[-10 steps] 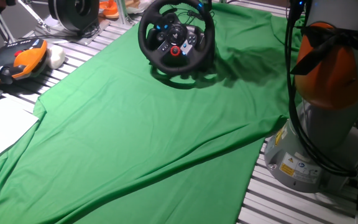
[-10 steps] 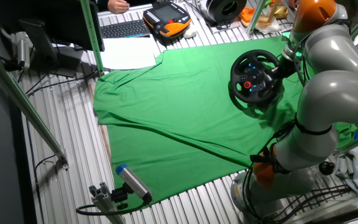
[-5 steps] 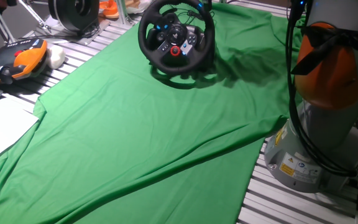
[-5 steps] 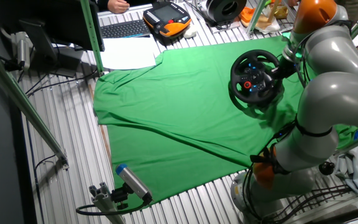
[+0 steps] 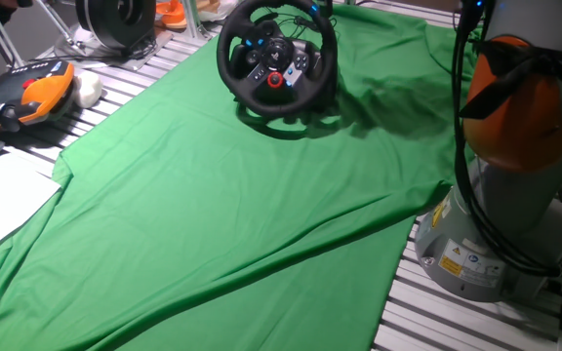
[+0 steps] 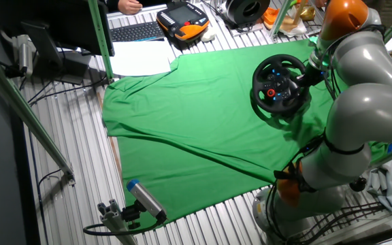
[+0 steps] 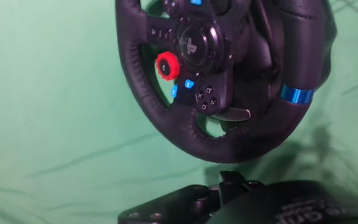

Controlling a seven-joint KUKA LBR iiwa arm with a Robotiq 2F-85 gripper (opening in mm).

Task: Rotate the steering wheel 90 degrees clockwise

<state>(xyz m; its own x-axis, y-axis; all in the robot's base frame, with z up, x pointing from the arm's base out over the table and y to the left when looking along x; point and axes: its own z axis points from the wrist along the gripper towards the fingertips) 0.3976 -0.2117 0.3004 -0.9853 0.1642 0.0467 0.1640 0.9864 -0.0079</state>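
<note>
Steering wheel sits near green cloth's far edge.

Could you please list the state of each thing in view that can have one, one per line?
steering wheel: standing on its base on the cloth, blue lights lit, blue rim stripe off to one side in the hand view.
gripper: at the wheel's rim; open or shut cannot be told.
green cloth: spread over the table, wrinkled.
teach pendant: lying on the table beside the cloth.
keyboard: lying flat at the table's far edge.
</note>
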